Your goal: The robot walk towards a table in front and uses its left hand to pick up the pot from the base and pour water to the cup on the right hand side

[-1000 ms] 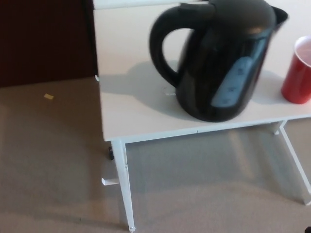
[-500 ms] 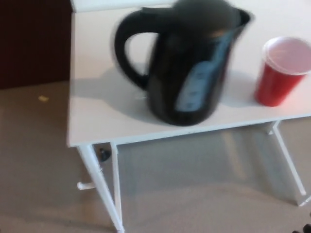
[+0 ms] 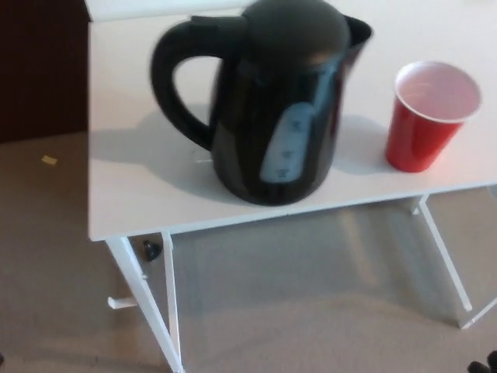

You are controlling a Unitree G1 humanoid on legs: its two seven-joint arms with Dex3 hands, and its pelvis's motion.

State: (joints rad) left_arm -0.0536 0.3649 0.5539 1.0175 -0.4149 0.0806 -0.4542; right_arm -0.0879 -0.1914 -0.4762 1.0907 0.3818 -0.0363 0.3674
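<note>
Pot (image 3: 272, 109) stands on table (image 3: 132, 186) beside cup (image 3: 427, 116); both hands just show

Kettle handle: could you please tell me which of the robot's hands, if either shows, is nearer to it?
The left hand, just in view at the bottom left edge. The kettle handle points to the robot's left, away from the red cup.

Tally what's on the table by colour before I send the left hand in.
Black: 1, the kettle
Red: 1, the cup
Total: 2 things on the white table. Both robot hands are just in view.
</note>
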